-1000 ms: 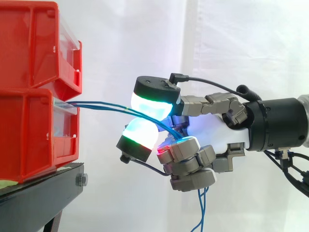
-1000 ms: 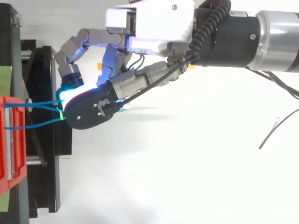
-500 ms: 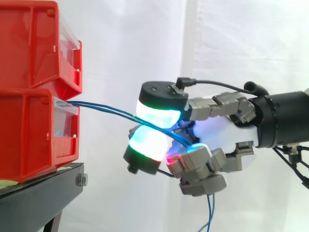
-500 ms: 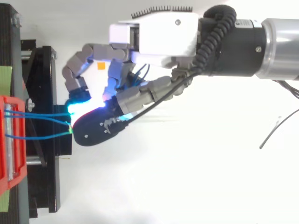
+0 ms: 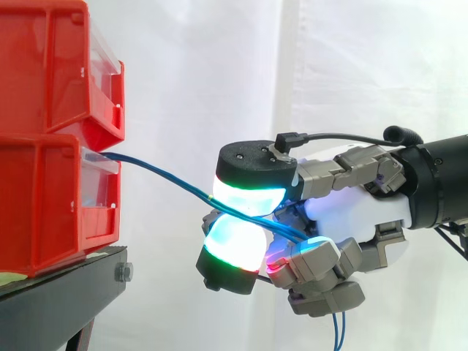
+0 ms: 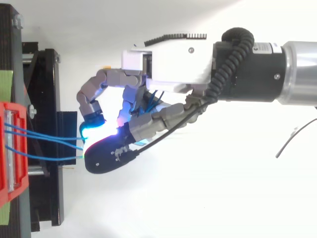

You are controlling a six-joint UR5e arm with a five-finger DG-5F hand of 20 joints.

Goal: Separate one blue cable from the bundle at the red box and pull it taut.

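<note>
Cables (image 5: 164, 176) leave the top edge of the lower red bin (image 5: 44, 212) at the left of the side view. They slope down to the right in an almost straight line, lying so close together that they read as one strand. They pass between two glowing pads (image 5: 252, 196) of the hand (image 5: 347, 216), which sits right of centre. The hand pinches them there, one pad above and one below, with its other fingers curled under the palm. Behind the pads the cables run on through the hand and hang off the bottom edge. The bins rest on a black stand (image 5: 66, 281) at the lower left. A second ago the hand was higher and nearer the bins, and two strands showed apart close to the bin. Now it is lower and further right, and the span from bin to pads is longer.

In the top view the bin (image 6: 7, 191) is at the left edge, over the stand (image 6: 44, 89). Here the cables (image 6: 54, 158) show as separate blue strands crossing the stand. The upper ones meet at the cyan pad, and a lower one reaches the dark fingertip just below it. The hand (image 6: 173, 64) fills the centre, its arm entering from the right. Since the earlier frame its pads have shifted right and down the frame, away from the bin.
</note>
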